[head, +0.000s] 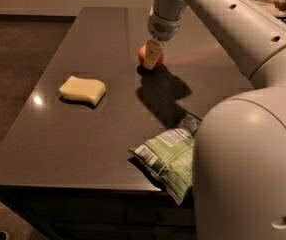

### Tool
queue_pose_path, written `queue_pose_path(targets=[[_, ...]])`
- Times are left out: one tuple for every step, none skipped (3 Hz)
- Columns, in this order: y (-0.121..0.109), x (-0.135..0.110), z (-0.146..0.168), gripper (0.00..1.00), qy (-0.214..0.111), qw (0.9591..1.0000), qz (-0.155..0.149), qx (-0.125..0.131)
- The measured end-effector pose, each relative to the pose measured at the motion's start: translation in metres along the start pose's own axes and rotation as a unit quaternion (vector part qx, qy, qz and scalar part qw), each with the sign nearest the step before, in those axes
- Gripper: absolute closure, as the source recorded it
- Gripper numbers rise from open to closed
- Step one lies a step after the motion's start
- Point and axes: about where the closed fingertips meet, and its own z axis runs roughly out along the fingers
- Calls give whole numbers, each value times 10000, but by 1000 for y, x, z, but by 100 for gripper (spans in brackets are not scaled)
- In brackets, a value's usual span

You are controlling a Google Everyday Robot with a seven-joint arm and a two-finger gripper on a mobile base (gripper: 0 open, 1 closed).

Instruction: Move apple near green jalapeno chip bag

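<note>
Claw [152, 61] is down at the far middle of the bench [73, 149], right against the apple [142, 57], with its pale tip standing in front of the fruit. How wide the claw is set, and whether it grips the apple, I cannot tell.

One apple, one green jalapeno chip bag [165, 156], one yellow sponge [82, 90]. That's the count.

The bag lies well apart from the apple at the near edge, one corner hanging over, its right side hidden behind the robot's white arm [243, 29]. The sponge sits out left. Between apple and bag there is bare dark bench under the arm's shadow.
</note>
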Motion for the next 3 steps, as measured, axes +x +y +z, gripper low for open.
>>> queue_pose_path(targets=[[18, 13, -31, 88, -179, 9997, -24, 132], [53, 48, -64, 100, -393, 9987, 241, 209], [98, 105, -77, 100, -438, 9969, 651, 41]])
